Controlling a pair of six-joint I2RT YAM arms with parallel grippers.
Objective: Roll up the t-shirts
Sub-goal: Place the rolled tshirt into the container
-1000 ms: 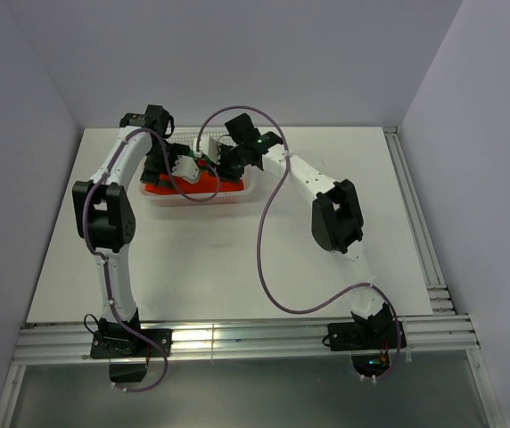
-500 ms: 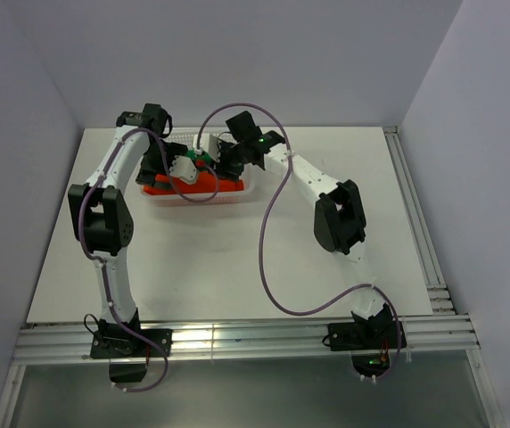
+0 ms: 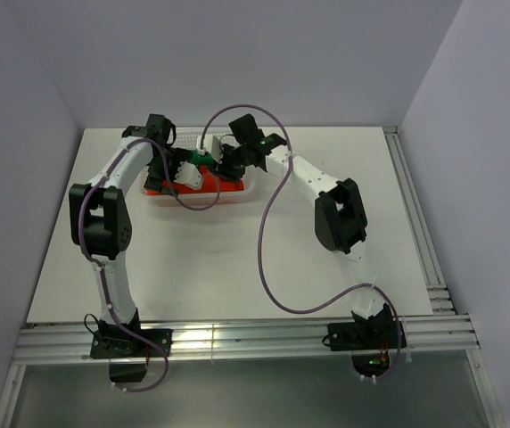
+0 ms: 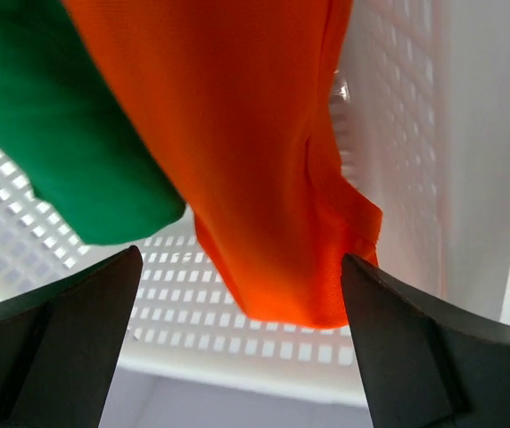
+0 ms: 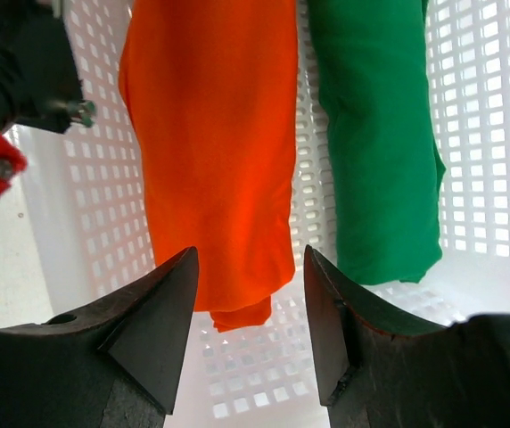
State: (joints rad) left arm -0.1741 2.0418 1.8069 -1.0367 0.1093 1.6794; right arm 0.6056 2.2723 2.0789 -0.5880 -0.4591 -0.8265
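Note:
The orange-red t-shirt (image 5: 215, 152) and the dark green t-shirt (image 5: 375, 143) lie rolled up side by side inside the white mesh basket (image 3: 237, 193) at the back of the table. My left gripper (image 4: 242, 330) is open and empty over one end of the orange-red roll (image 4: 237, 143), with the green roll (image 4: 59, 125) to its left. My right gripper (image 5: 250, 330) is open and empty over the opposite end of the orange-red roll. From above, both grippers (image 3: 191, 171) (image 3: 228, 163) hang over the basket.
The basket's mesh walls (image 4: 398, 134) rise close beside my left fingers. A purple cable (image 3: 268, 223) loops from the right arm across the table. A metal rail (image 3: 237, 339) runs along the near edge. A wall stands behind the basket.
My left gripper has moved down slightly. My right gripper has shifted only slightly.

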